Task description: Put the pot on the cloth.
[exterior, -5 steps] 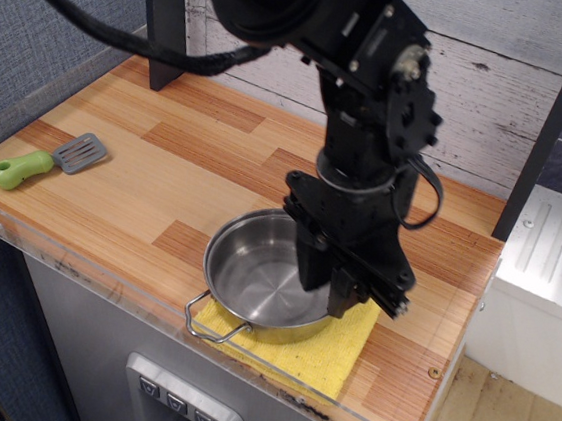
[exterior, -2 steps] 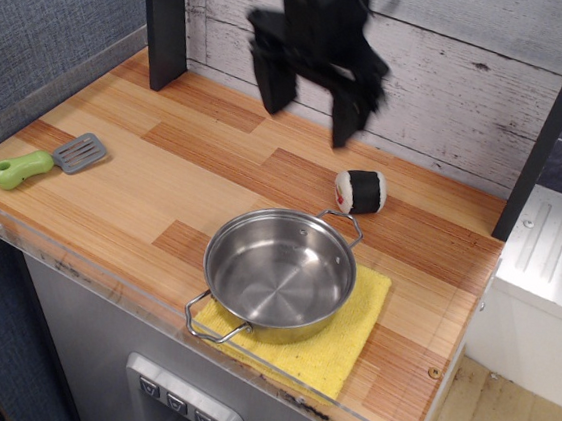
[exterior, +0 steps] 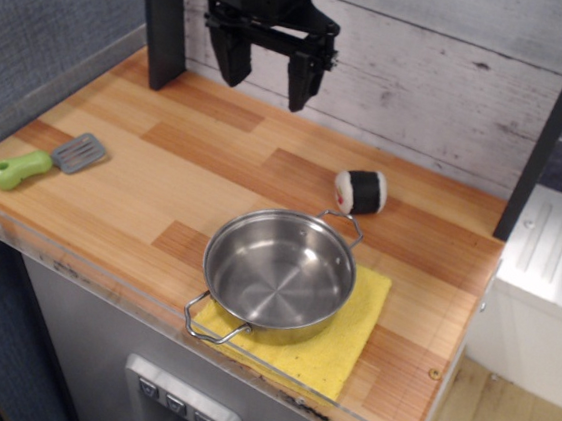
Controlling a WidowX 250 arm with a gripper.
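Note:
The shiny steel pot (exterior: pixel 276 274) with two wire loop handles sits on the yellow cloth (exterior: pixel 341 332) at the front edge of the wooden counter. It covers most of the cloth, whose right and front parts show. My gripper (exterior: pixel 266 76) is open and empty, raised high at the back of the counter near the plank wall, well away from the pot.
A black-and-white sushi-roll toy (exterior: pixel 360 191) lies behind the pot. A green-handled grey spatula (exterior: pixel 41 162) lies at the left. A dark post (exterior: pixel 163 22) stands at the back left. The counter's front edge (exterior: pixel 151 302) has a clear plastic lip.
My gripper has let go of the pot, risen, and moved back and to the left toward the wall. The pot stays on the cloth.

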